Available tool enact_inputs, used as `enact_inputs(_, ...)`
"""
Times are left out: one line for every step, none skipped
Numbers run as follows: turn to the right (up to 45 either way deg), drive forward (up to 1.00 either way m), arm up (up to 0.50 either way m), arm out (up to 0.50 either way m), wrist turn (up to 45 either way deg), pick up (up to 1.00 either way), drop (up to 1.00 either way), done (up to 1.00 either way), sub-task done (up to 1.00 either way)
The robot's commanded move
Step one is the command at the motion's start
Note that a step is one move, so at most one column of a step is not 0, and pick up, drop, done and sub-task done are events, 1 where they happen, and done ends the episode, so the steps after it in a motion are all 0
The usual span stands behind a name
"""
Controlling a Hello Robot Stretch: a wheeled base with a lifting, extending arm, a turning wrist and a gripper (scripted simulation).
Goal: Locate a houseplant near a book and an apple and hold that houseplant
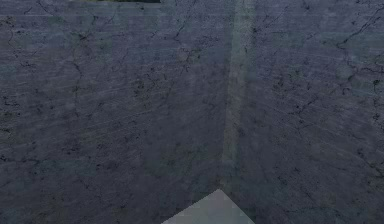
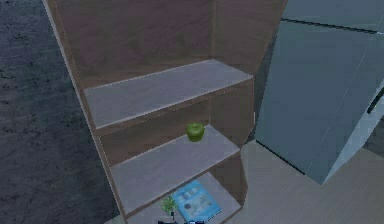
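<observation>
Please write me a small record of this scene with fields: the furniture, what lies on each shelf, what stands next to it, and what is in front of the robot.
furniture: brown shelf unit, open at the front
middle shelf: one green apple, near the right side wall
lowest shelf: blue book lying flat; small green houseplant close by the book's left edge
beside the unit: tall grey-blue fridge, to the arm side view's right
ground: pale floor
ahead of the robot: dark wall, close up
</observation>
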Motion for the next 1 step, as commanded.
enact_inputs(0.0,0.0,0.1,0.0,0.0,0.0,0.0,0.0,0.0)
